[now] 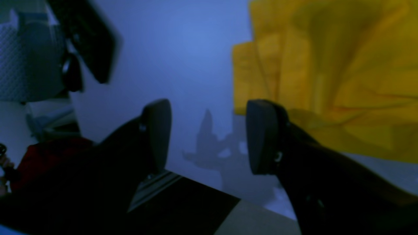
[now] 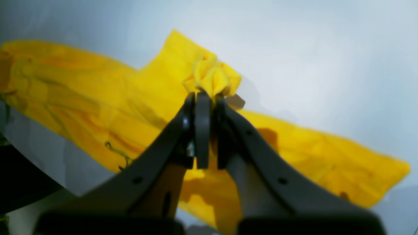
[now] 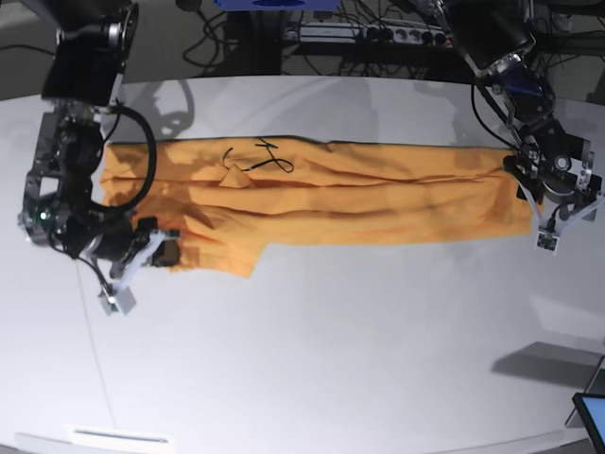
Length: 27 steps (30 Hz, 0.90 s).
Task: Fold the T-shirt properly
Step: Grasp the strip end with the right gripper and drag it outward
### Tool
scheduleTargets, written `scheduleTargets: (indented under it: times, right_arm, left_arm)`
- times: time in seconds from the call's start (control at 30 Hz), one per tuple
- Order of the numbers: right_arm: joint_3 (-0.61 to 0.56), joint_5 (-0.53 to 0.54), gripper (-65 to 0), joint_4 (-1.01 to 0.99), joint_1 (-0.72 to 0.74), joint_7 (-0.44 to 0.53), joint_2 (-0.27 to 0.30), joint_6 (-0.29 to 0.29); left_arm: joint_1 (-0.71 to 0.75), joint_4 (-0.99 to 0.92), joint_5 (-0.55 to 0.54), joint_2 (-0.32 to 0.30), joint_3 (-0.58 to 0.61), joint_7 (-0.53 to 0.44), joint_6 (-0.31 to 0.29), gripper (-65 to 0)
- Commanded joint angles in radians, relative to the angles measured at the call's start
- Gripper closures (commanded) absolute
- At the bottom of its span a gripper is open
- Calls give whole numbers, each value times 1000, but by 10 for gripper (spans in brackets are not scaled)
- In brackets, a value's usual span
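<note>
The orange-yellow T-shirt (image 3: 359,203) lies in a long band across the white table (image 3: 331,340), with a dark squiggle (image 3: 257,161) near its collar. At the band's left end my right gripper (image 3: 163,252) is shut on a bunched fold of the T-shirt (image 2: 98,98); in the right wrist view that gripper (image 2: 209,101) has yellow cloth puckering up above its tips. My left gripper (image 3: 565,213) hovers at the band's right end. In the left wrist view it (image 1: 210,137) is open with nothing between its fingers, and the T-shirt (image 1: 326,81) lies just beyond its right finger.
Cables and a power strip (image 3: 359,33) lie behind the table's far edge. A screen corner (image 3: 591,411) pokes in at the bottom right. The table's near edge curves along the bottom of the base view.
</note>
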Motion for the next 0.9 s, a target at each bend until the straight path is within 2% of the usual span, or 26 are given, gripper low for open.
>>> scheduleTargets:
  times: [0.0, 0.23, 0.43, 0.87]
  right_arm:
    - [5, 45, -1, 28, 13, 17, 7, 3]
    - [80, 218, -1, 34, -52, 10, 13, 3]
    - [121, 321, -1, 80, -103, 10, 27, 3]
    - [132, 342, -1, 206, -253, 15, 24, 3]
  left_arm:
    - [-20, 10, 6, -12, -4, -3, 7, -358]
    - [-45, -54, 8, -12, -5, -3, 7, -358]
    - [-41, -71, 8, -12, 4, -6, 7, -358]
    - [-37, -71, 5, -24, 4, -7, 7, -358]
